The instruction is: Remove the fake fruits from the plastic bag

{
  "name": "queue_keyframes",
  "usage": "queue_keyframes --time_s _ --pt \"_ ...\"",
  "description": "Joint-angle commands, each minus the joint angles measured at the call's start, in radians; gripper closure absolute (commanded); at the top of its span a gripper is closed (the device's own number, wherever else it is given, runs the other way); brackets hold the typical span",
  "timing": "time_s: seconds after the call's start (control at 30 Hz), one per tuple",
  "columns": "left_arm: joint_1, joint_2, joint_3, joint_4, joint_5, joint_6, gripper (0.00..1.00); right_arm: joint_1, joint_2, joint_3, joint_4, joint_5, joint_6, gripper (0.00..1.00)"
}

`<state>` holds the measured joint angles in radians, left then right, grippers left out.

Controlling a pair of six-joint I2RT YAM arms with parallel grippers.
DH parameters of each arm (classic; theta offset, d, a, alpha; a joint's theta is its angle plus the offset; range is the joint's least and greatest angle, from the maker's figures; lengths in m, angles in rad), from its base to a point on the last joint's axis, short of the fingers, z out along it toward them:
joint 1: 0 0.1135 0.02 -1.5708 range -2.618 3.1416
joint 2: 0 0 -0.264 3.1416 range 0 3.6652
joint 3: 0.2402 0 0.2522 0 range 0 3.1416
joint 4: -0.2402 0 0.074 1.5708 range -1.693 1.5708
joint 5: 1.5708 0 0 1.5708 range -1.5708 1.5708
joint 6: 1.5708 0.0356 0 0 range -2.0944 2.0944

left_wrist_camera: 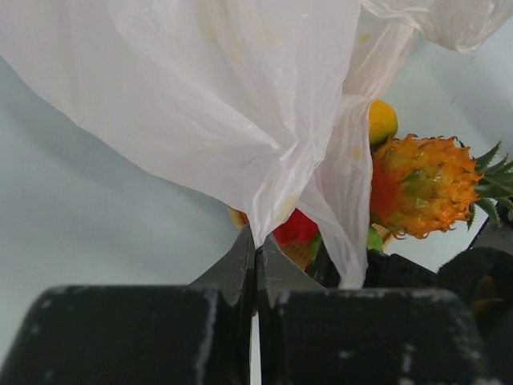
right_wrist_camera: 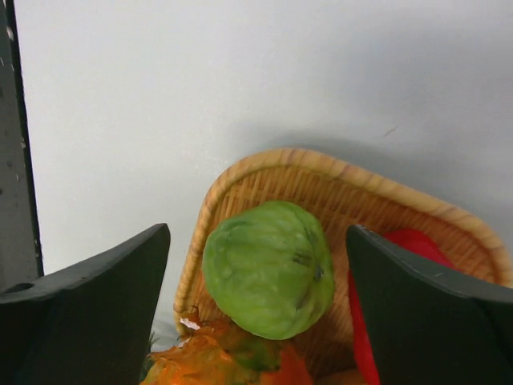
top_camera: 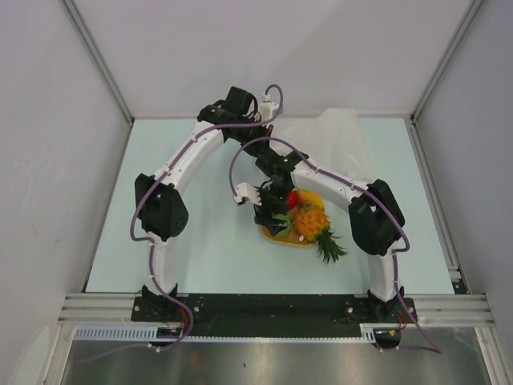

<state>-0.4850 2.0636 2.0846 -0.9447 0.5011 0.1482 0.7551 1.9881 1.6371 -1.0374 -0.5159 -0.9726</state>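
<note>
The plastic bag lies thin and white at the back of the table. My left gripper is shut on a fold of the bag and holds it up; in the top view this gripper sits at the bag's left edge. The fruits lie on a woven tray: the pineapple, a red piece and the mango. My right gripper is open above the tray, its fingers on either side of the green apple, not touching it. A red piece lies beside the apple.
The tray's rim curves round the apple. The pineapple's crown sticks out over the tray's near right edge. Grey walls and metal rails enclose the table. The two arms come close together near the table's middle.
</note>
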Motion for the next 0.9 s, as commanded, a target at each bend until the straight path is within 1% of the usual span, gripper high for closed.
queue_keyframes --time_s 0.0,0.13,0.17,0.23,0.27,0.3,0.37,0.4,0.43,0.47,0.5,0.53,0.57,0.6,0.63,0.67,0.73,0.77,0.87 --pt "-0.006 0.007 0.029 0.007 0.021 -0.002 1.0 -0.017 -0.043 0.099 0.059 -0.088 0.103 0.0" --pt "-0.006 0.004 0.038 0.014 0.027 -0.012 1.0 -0.048 -0.099 0.194 0.062 -0.136 0.218 0.0" --pt "-0.006 0.003 0.043 0.017 0.031 -0.015 1.0 -0.059 -0.112 0.205 0.08 -0.134 0.292 0.0" --pt "-0.006 -0.003 0.054 0.02 0.049 -0.025 1.0 -0.098 -0.143 0.21 0.112 -0.118 0.374 0.0" --pt "-0.006 -0.005 0.058 0.024 0.057 -0.029 1.0 -0.115 -0.173 0.201 0.156 -0.083 0.473 0.0" --pt "-0.006 -0.007 0.063 0.026 0.063 -0.035 1.0 -0.153 -0.193 0.193 0.186 -0.063 0.515 0.01" --pt "-0.006 -0.003 0.063 0.023 0.076 -0.038 1.0 -0.189 -0.234 0.182 0.22 -0.023 0.563 0.0" --pt "-0.006 -0.002 0.063 0.023 0.08 -0.039 1.0 -0.23 -0.242 0.182 0.226 -0.019 0.583 0.0" --pt "-0.006 -0.002 0.061 0.021 0.082 -0.041 1.0 -0.252 -0.253 0.182 0.227 -0.021 0.587 0.03" --pt "-0.006 0.001 0.06 0.02 0.086 -0.042 1.0 -0.279 -0.268 0.179 0.241 -0.041 0.594 0.11" --pt "-0.006 0.0 0.058 0.02 0.086 -0.044 1.0 -0.304 -0.273 0.165 0.252 -0.047 0.638 0.17" --pt "-0.006 -0.002 0.058 0.02 0.089 -0.047 1.0 -0.362 -0.278 0.156 0.266 -0.052 0.667 0.24" --pt "-0.006 -0.006 0.058 0.02 0.093 -0.048 1.0 -0.388 -0.281 0.145 0.293 -0.061 0.702 0.38" --pt "-0.006 -0.01 0.058 0.018 0.099 -0.048 1.0 -0.41 -0.278 0.123 0.306 -0.064 0.724 0.43" --pt "-0.006 -0.013 0.058 0.017 0.102 -0.048 1.0 -0.449 -0.276 0.112 0.318 -0.065 0.761 0.44" --pt "-0.006 -0.017 0.058 0.017 0.106 -0.047 1.0 -0.462 -0.272 0.099 0.347 -0.05 0.775 0.47" --pt "-0.006 -0.031 0.055 0.012 0.117 -0.045 1.0 -0.48 -0.247 0.081 0.364 -0.023 0.788 0.49" --pt "-0.006 -0.037 0.048 0.011 0.12 -0.044 1.0 -0.49 -0.238 0.075 0.381 -0.021 0.79 0.51" --pt "-0.006 -0.068 0.026 0.009 0.122 -0.038 1.0 -0.479 -0.204 0.049 0.39 0.003 0.753 0.52"
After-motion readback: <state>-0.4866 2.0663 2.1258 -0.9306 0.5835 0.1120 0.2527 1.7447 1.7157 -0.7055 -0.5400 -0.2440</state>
